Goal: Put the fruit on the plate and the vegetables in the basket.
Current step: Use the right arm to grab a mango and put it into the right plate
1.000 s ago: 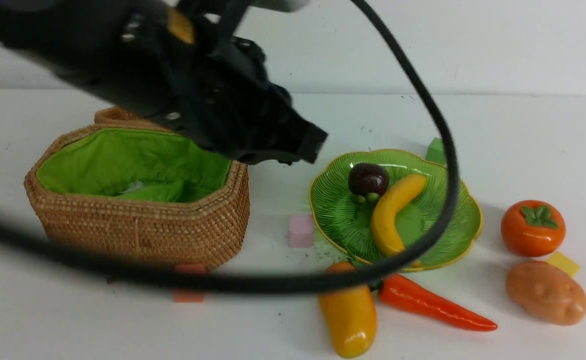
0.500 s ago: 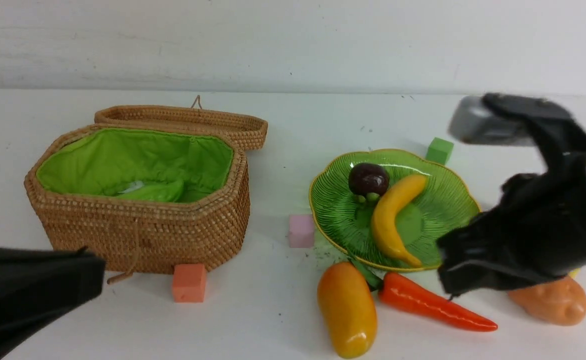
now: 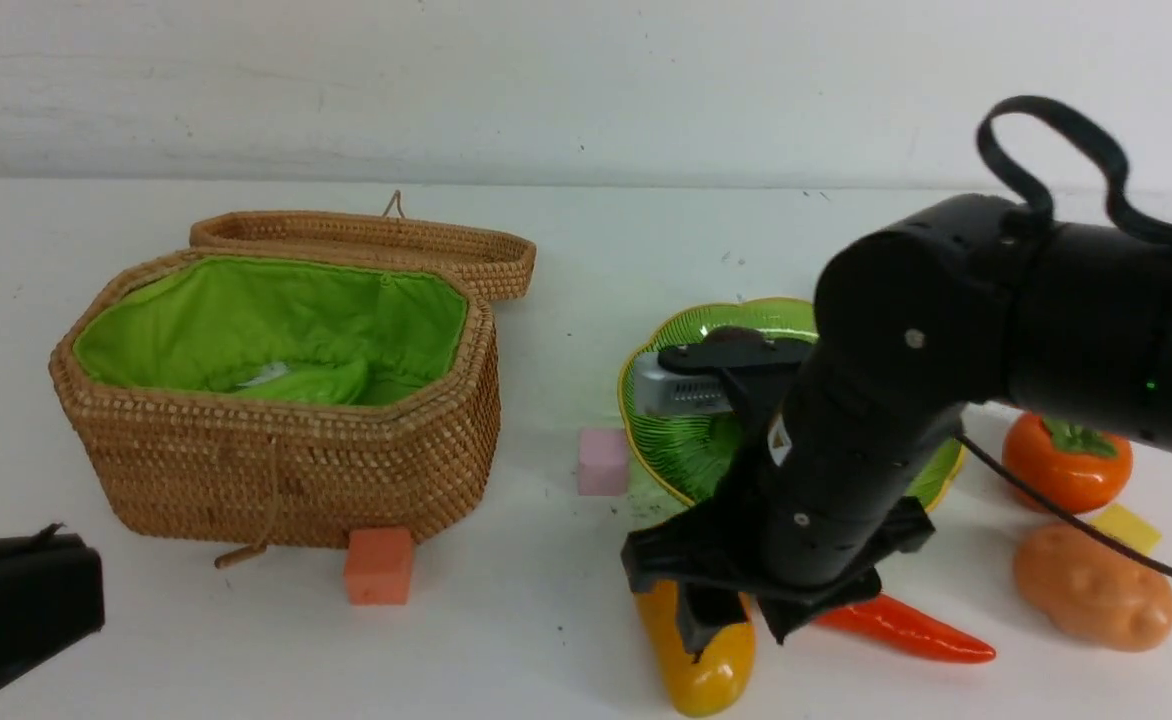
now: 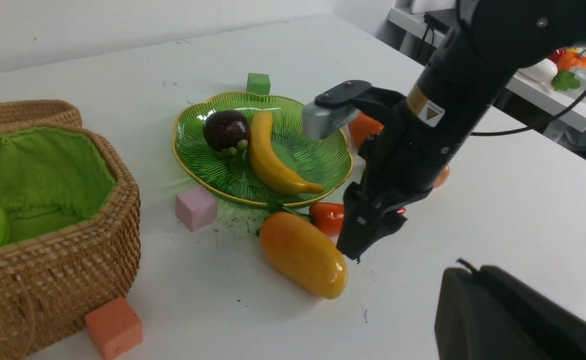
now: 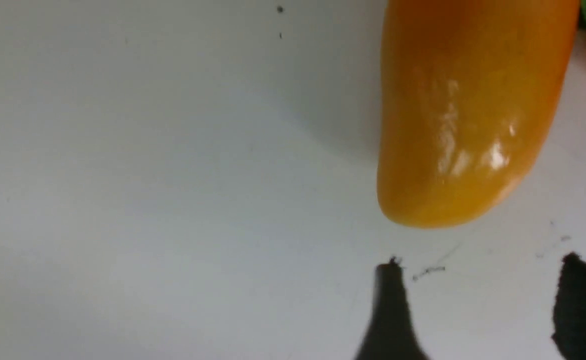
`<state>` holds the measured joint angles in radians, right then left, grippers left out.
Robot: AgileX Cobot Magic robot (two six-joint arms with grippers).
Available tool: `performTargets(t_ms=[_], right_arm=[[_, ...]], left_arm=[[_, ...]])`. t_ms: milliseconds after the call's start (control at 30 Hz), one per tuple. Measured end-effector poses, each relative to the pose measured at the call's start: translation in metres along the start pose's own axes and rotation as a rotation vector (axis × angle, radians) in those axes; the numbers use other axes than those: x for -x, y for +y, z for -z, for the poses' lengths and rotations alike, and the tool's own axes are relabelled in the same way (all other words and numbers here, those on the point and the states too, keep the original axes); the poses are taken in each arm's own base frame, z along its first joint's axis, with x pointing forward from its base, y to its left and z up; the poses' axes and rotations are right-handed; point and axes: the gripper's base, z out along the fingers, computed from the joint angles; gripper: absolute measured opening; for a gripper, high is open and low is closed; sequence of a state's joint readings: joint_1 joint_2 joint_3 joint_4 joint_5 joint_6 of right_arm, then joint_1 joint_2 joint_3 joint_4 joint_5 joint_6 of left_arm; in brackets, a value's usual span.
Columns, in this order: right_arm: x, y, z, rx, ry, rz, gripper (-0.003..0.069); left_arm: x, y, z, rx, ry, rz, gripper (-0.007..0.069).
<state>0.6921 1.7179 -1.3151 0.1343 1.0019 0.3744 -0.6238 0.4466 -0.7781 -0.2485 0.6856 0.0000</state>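
Right gripper [image 5: 480, 305] spread wide and empty, tips right at the mango's near end!

Nearest in, at 7 o'clock, the left gripper [image 3: 16, 590] is closed tight. The glossy oblong mango [image 3: 708, 672] lies on the white table [image 3: 546, 640] at the plate's 6, long axis 12-to-6. The smooth chili pepper beside it tapers toward 4. A lumpy potato [image 3: 1096, 600] sits at 4, a round persimmon [image 3: 1066, 465] at 3. The ribbed green plate [image 3: 686, 440] carries a curved banana [image 4: 268, 155] and a dark mangosteen [image 4: 225, 129]. The woven wicker basket [image 3: 276, 470] stands at 9.
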Motion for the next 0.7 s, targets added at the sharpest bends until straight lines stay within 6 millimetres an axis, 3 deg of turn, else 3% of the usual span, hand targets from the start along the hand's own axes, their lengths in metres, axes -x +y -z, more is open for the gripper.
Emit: performTargets(t_ms=[67, 167, 700], right_arm=[[0.005, 0.001, -0.011, -0.013, 0.013, -0.013, 0.0606], [0.011, 0.000, -0.027, -0.034, 0.037, -0.026, 0.0669], [0.025, -0.003, -0.071, -0.082, 0.028, -0.045, 0.0615]], left_arm=[[0.000, 0.000, 0.000, 0.000, 0.002, 0.000, -0.0013], [-0.001, 0.000, 0.000, 0.000, 0.009, 0.000, -0.0013], [-0.001, 0.000, 0.000, 0.000, 0.015, 0.000, -0.0013]])
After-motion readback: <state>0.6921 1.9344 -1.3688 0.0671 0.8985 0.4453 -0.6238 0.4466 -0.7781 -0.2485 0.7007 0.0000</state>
